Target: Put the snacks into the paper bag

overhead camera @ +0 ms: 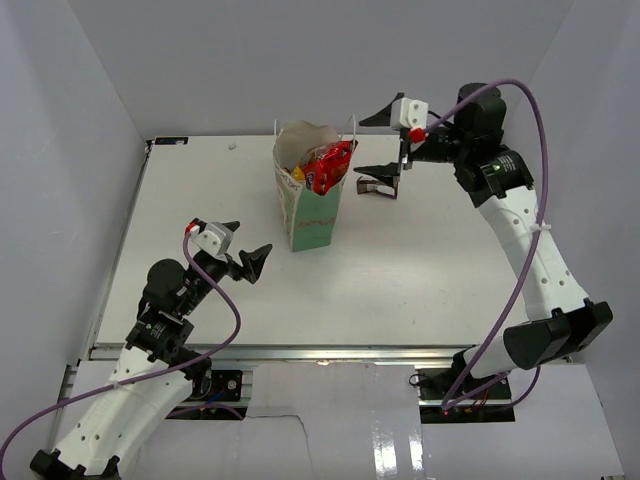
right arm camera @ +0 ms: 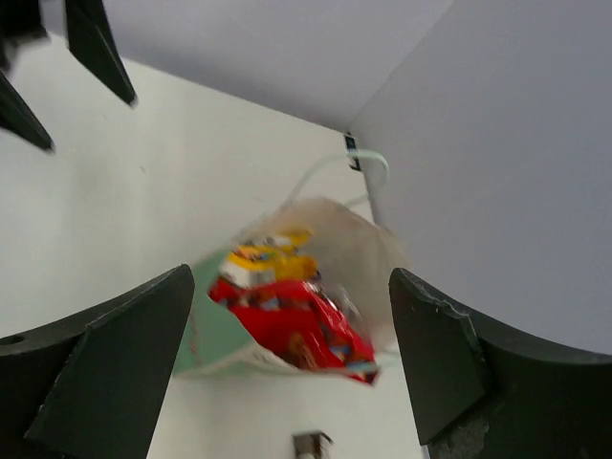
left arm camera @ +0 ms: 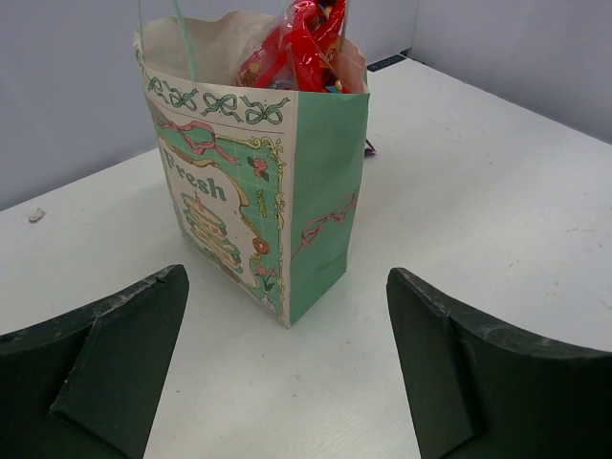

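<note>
The mint-green paper bag (overhead camera: 312, 215) stands upright in the middle of the table (overhead camera: 430, 270). A red-orange packet (overhead camera: 331, 165) sticks out of its mouth, with a yellow packet (overhead camera: 297, 173) beside it. My right gripper (overhead camera: 362, 147) hovers just right of the bag's top, open and empty; its wrist view looks down on the red packet (right arm camera: 296, 325) and the yellow packet (right arm camera: 268, 263) in the bag (right arm camera: 378, 253). My left gripper (overhead camera: 248, 240) is open and empty well above the table, left of the bag and facing the bag (left arm camera: 258, 182).
A small dark object (overhead camera: 378, 189) lies on the table just right of the bag, under my right gripper; I cannot tell what it is. Grey walls close in the table at the back and both sides.
</note>
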Action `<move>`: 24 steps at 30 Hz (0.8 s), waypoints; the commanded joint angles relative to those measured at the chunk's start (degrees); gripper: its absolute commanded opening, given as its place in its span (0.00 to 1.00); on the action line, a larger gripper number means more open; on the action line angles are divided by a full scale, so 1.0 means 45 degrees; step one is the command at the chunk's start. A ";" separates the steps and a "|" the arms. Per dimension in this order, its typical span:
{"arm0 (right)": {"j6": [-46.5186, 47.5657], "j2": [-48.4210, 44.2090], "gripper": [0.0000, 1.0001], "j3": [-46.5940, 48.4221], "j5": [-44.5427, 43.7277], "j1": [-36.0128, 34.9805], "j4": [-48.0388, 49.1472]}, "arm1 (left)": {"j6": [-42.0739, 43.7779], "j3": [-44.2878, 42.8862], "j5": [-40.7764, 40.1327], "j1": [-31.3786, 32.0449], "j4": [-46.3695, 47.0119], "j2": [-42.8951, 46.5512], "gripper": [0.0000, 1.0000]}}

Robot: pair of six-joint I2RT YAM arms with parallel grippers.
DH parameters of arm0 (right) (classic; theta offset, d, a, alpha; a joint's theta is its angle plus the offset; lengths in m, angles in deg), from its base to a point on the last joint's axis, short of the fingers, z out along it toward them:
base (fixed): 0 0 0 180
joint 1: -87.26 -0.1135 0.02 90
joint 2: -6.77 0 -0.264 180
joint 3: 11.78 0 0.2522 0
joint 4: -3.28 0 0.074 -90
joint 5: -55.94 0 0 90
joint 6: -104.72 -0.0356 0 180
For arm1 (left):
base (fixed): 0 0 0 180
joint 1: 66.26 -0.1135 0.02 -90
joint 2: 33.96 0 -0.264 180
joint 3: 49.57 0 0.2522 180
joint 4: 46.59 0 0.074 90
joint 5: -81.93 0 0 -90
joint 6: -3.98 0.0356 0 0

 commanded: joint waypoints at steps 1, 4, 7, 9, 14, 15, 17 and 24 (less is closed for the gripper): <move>0.4012 0.0204 0.89 -0.1622 0.1258 0.1697 -0.0710 | -0.0038 0.0063 0.0346 -0.0099 0.0182 0.0106 0.95; 0.4565 0.0632 0.89 -0.1802 0.0304 0.2443 -0.0749 | -0.0038 0.0044 0.0386 -0.0099 0.0182 0.0106 0.95; 0.5131 0.1257 0.89 -0.2095 -0.1295 0.2797 -0.0750 | -0.0038 0.0063 0.0425 -0.0099 0.0182 0.0145 0.95; 0.5484 0.1881 0.89 -0.2310 -0.2546 0.2778 -0.0672 | -0.0038 0.0044 0.0425 -0.0099 0.0181 0.0145 0.95; 0.5931 0.4067 0.89 -0.2214 -0.5321 0.2777 -0.0261 | -0.0038 0.0063 0.0445 -0.0099 0.0553 0.0086 0.96; 0.6030 0.4496 0.89 -0.1787 -0.5614 0.2758 -0.0339 | -0.0038 0.0082 0.0483 -0.0099 0.0572 0.0067 0.96; 0.6536 0.5999 0.89 -0.0909 -0.6376 0.2719 -0.0844 | 0.0001 0.0102 0.0484 -0.0099 0.0572 -0.0011 0.96; 0.7457 0.8952 0.89 0.1595 -0.7589 0.2270 -0.1688 | 0.0157 0.0180 0.0366 -0.0118 0.0611 -0.0168 0.96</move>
